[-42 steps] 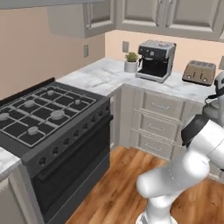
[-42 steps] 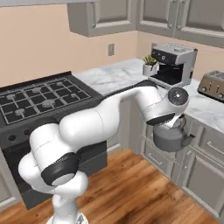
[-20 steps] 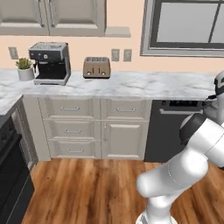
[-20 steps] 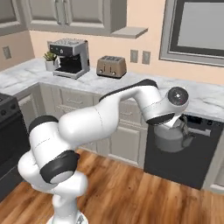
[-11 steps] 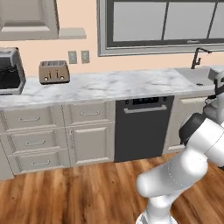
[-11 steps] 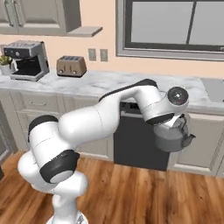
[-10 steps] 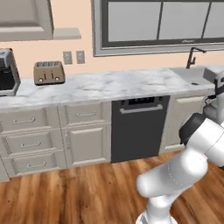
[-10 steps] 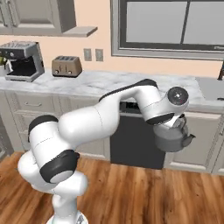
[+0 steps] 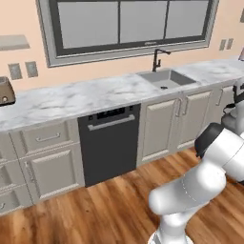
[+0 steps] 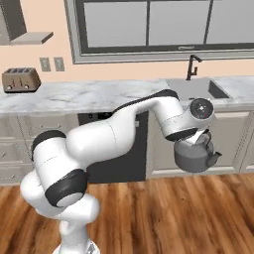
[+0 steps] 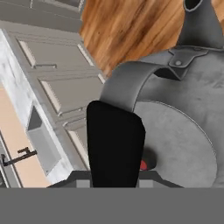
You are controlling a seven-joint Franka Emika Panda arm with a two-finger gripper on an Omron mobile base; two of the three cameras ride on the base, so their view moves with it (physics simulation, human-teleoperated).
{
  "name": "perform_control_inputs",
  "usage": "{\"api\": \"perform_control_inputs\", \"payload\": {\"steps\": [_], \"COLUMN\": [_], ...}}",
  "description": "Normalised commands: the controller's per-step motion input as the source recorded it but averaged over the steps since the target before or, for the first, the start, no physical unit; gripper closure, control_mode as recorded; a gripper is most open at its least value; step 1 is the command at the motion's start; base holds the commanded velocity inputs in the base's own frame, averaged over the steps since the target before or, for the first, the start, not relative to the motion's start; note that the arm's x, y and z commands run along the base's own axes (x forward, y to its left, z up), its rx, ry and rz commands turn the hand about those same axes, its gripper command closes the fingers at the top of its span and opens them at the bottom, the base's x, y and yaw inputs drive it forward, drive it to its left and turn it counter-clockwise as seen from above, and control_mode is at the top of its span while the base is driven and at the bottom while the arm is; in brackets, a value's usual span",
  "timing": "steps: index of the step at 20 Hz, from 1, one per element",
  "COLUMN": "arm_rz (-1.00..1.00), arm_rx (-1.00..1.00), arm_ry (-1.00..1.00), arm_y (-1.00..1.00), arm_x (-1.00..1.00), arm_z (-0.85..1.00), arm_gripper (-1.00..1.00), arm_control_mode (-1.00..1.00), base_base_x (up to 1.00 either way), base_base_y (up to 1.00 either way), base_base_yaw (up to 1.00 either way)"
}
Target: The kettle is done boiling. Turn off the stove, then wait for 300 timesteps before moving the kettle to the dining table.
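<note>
Right base view: kettle point(image 10: 194, 158) hangs centre-right, above the wood floor, before the sink point(image 10: 196, 90) cabinets, jaws clamped on its handle point(image 11: 127, 85). Carry step; next needs reaching the dining table.

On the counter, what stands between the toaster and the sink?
Nothing: in the right base view the marble counter is bare from the toaster to the sink. The black dishwasher sits below that stretch.
</note>
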Motion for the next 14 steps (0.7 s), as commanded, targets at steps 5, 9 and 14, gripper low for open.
{"api": "perform_control_inputs", "payload": {"steps": [5, 9, 14], "arm_rz": [0.00, 0.00, 0.00], "arm_rx": [0.00, 0.00, 0.00], "arm_ry": [0.00, 0.00, 0.00], "arm_y": [0.00, 0.00, 0.00], "arm_x": [0.00, 0.00, 0.00], "arm_z": [0.00, 0.00, 0.00], "arm_gripper": [1.00, 1.00, 1.00], "arm_control_mode": [1.00, 1.00, 1.00], "base_base_x": [0.10, 0.19, 0.22], "base_base_y": [0.00, 0.00, 0.00], "base_base_yaw": [-0.52, -0.51, -0.51]}}
